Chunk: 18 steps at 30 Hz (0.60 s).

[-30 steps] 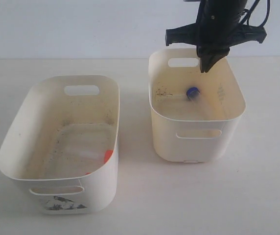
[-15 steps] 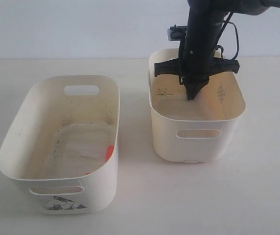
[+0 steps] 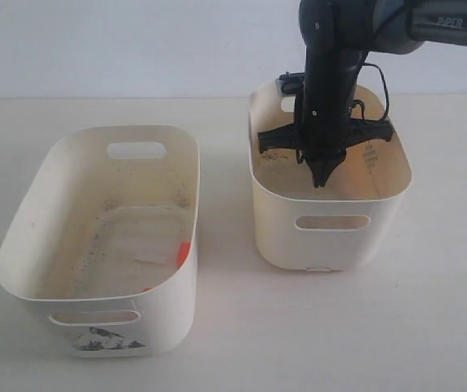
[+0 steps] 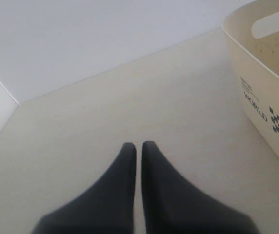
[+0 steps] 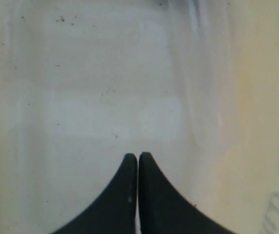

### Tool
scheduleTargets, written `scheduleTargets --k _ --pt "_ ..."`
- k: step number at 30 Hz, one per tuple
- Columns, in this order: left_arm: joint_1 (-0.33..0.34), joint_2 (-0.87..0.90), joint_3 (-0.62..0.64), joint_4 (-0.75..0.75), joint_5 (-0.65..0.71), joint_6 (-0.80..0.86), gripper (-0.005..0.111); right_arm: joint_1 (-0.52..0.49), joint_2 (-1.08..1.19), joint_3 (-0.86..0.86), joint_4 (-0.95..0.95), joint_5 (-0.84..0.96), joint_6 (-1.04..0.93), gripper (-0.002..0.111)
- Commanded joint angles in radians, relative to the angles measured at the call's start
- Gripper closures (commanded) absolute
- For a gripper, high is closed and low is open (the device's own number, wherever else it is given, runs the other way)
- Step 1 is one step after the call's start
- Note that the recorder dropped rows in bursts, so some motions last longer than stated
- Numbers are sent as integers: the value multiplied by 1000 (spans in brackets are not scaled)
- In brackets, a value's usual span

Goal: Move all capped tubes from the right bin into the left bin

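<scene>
The outside camera looks down on the plain cream-white oval plastic tub (image 3: 331, 249); the right wrist camera peers closely inside it.

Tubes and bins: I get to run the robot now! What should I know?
Left pincer: shut, empty, over the table.
Right pincer: shut, nothing between its tips, lowered inside the right bin.
Done: two orange-capped tubes lie in the left bin.
Left to do: the right arm hides part of the right bin's floor; check there for more tubes and move them over.
</scene>
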Motion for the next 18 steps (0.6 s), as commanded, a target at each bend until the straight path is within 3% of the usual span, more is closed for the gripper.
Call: scheduleTargets --k 1,18 --pt "-5 0 -4 -3 -5 -10 102 -8 1 -5 -147 3 -6 108" --pt "-5 0 -4 -3 -5 -10 102 -8 1 -5 -207 3 -65 108"
